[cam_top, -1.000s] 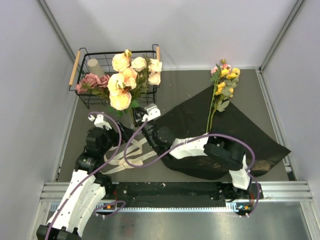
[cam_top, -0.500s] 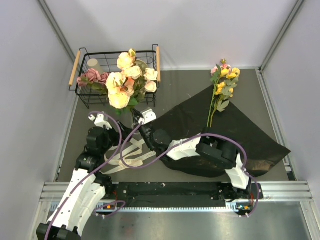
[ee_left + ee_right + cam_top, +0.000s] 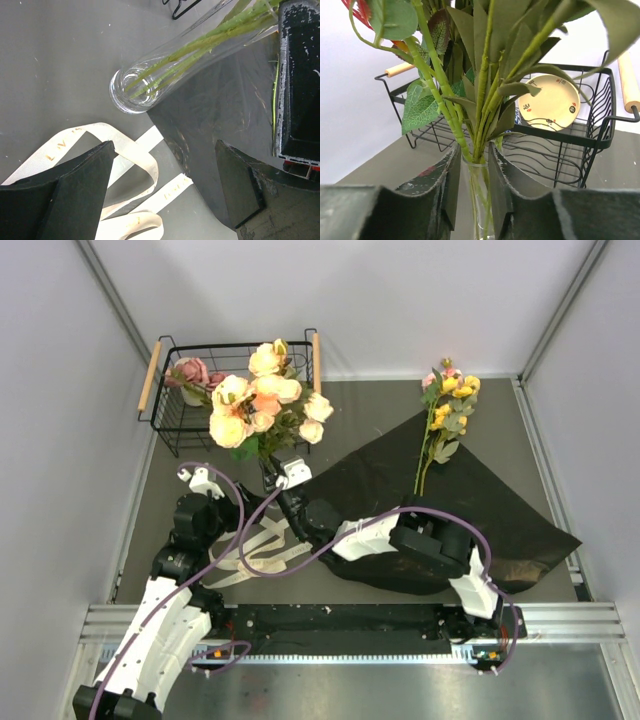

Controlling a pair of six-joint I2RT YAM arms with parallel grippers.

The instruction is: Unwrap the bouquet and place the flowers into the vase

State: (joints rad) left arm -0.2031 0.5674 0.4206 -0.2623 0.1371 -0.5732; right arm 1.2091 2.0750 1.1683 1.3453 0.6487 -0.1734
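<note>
Your right tool (image 3: 474, 149), jaws narrowly parted, flanks the stems of the flowers (image 3: 262, 405) just above the rim of the vase (image 3: 131, 94). The vase stands on the worktop (image 3: 380, 400) just ahead of your left tool (image 3: 165, 147), whose jaws are spread wide.

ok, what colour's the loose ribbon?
The ribbon is cream with faint lettering; clearest in the left wrist view.

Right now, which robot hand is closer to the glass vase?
Right. The right hand straddles the vase at its rim; the left hand hovers open near its base, apart.
</note>
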